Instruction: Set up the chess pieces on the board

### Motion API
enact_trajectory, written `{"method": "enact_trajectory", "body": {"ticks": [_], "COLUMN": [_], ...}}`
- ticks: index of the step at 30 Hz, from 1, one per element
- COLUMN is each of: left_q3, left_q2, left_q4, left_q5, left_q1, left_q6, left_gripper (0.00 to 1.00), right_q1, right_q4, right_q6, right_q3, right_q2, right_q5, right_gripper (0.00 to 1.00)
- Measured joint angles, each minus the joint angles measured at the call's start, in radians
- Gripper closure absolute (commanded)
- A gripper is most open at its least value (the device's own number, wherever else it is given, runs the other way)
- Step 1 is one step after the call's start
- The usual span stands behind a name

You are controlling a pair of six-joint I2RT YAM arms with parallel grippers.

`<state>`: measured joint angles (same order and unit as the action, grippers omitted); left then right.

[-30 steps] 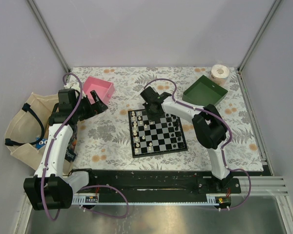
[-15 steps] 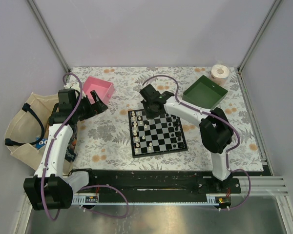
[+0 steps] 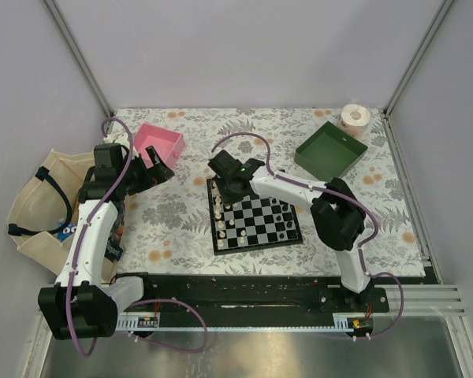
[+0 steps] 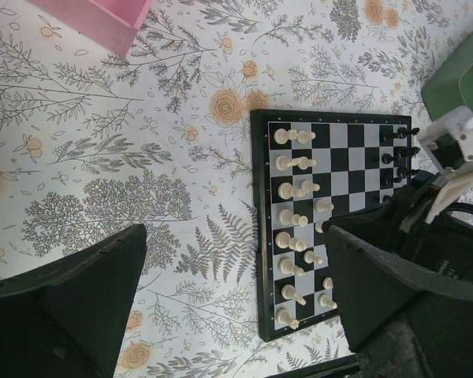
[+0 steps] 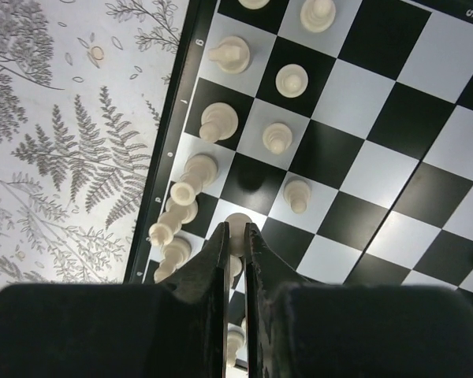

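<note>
We count one board mid-table, two trays, one pink tray and one green tray, and one tape roll; cream chessmen stand in two files along the board's left side, black chessmen on its right; the right gripper pinches one cream chessman over the cream side; the left gripper gapes wide, empty, near the pink tray.

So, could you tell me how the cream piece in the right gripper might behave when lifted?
Probably very light: the cream piece is narrower than a finger of the right gripper. Its rounded top may slip. Neighbouring pieces look tall, narrow, easily tipped.
</note>
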<state>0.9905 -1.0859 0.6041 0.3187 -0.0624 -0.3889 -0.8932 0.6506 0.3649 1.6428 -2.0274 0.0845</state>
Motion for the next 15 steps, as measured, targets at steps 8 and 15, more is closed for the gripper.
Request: {"method": "enact_trajectory", "body": {"ticks": [8, 15], "left_q3": [0.000, 0.000], "left_q2": [0.000, 0.000], "left_q4": [0.000, 0.000], "left_q5": [0.000, 0.000], "left_q1": [0.000, 0.000], "left_q6": [0.000, 0.000], "left_gripper": [0.01, 0.01], "right_q1": [0.000, 0.000], "right_q4": [0.004, 0.005], "right_q6": [0.000, -0.005], "right_q3": [0.018, 0.058], "right_q2": [-0.065, -0.092], "right_q5": [0.002, 0.011], "right_gripper": [0.91, 0.91]}}
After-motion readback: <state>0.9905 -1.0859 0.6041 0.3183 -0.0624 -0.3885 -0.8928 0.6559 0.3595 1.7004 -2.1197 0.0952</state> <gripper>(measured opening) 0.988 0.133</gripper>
